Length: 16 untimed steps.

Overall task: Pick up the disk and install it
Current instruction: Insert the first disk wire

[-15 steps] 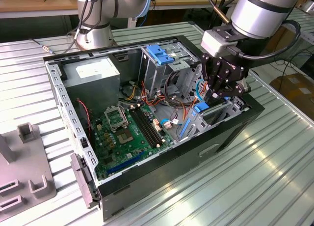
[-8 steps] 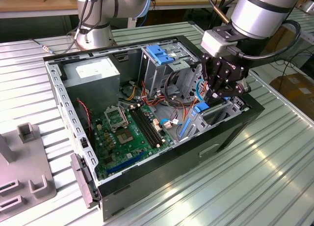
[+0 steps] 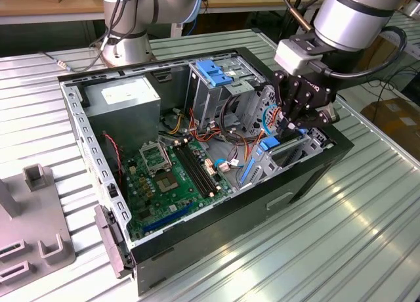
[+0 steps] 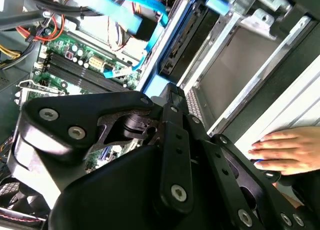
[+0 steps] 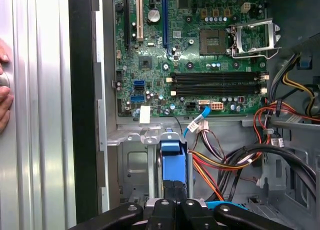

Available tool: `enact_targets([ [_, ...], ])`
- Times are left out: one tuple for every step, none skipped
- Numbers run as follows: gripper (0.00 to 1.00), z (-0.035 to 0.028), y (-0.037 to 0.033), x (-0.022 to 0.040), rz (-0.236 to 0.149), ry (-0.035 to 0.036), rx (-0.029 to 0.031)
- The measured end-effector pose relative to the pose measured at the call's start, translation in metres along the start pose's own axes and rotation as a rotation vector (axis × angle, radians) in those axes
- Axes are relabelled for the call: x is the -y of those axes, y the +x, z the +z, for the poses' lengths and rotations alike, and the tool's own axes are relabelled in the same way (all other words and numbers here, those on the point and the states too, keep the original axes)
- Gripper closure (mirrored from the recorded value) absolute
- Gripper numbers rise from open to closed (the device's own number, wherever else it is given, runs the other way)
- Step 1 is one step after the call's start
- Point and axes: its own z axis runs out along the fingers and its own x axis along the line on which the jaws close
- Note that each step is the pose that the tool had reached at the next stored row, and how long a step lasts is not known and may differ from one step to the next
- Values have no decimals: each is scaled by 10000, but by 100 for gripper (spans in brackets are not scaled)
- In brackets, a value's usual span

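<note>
The disk (image 5: 174, 160) shows edge-on as a blue-bracketed slab standing upright over the metal drive bay (image 5: 135, 165) at the case's front corner. In the exterior view the disk's blue end (image 3: 269, 144) sits just under my black gripper (image 3: 289, 125), near the rim of the open computer case (image 3: 216, 230) on that view's right. The fingers (image 5: 162, 208) stand close together against the blue end, so my gripper (image 5: 175, 206) looks shut on the disk. In the second wrist view my gripper (image 4: 170, 97) meets that blue end (image 4: 154, 85) beside the bay's rails.
A green motherboard (image 3: 170, 174) fills the case floor, with loose orange, black and blue cables (image 5: 235, 165) close to the bay. A grey power-supply box (image 3: 125, 95) and a blue-latched drive cage (image 3: 213, 72) stand behind. A person's hand (image 4: 290, 150) rests on the ribbed table outside the case.
</note>
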Motion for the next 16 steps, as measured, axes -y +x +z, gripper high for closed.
enact_targets([
  [88,2,-1,37,0,0,0],
  [88,2,-2,62,1,0,-1],
  [88,4,-3,118,0,0,-2],
  [88,4,-4,141,0,0,-3],
  [88,5,-4,162,0,0,-2],
  [88,5,-6,182,0,0,-3],
  [88,5,-6,190,0,0,-6],
  [88,5,-6,205,0,-1,-8],
  [88,4,-6,212,0,-4,-8],
  [88,2,-6,215,0,-11,-9],
  [88,0,-6,215,0,-12,-11],
  [88,-1,-6,215,-1,-12,-19],
  [88,-4,-6,216,-5,-12,-45],
  [88,-5,-6,219,-8,-11,-61],
  [88,-6,-7,228,-8,-11,-67],
  [88,-5,-7,239,-8,-11,-69],
])
